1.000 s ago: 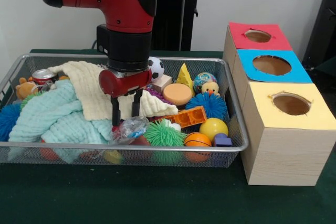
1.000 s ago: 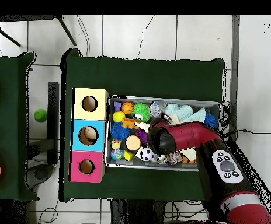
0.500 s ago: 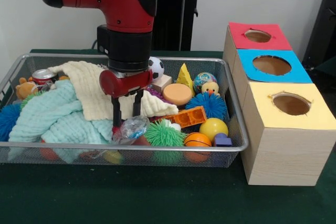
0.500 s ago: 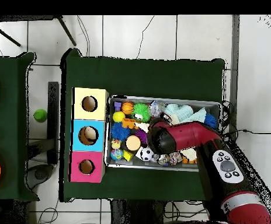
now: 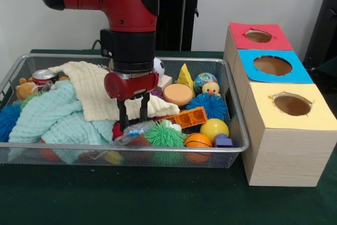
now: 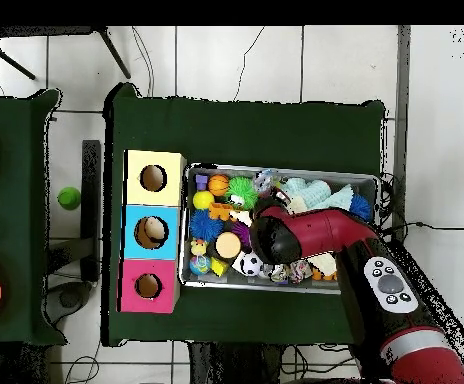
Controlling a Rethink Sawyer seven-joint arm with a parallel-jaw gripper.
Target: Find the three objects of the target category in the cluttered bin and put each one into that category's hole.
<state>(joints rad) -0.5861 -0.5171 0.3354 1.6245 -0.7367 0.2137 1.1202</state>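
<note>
Gripper (image 5: 134, 118): two black fingers pointing down, fully open, nothing between them; tips just above a clear crinkled plastic item (image 5: 131, 131) inside the wire bin (image 5: 231, 148).
Bin contents, placed from the gripper in the front view: green spiky ball (image 5: 164, 135) just right of it; orange brick (image 5: 187, 117) right; blue spiky ball (image 5: 212, 106), yellow ball (image 5: 214, 128) and small basketball (image 5: 197, 140) farther right; cream cloth (image 5: 89, 90) and mint cloth (image 5: 50, 117) left; soda can (image 5: 42, 76) far left.
Target category: cannot tell.
Holed boxes, just right of the bin: yellow (image 5: 291, 110), blue (image 5: 273, 66), red (image 5: 259, 36).
</note>
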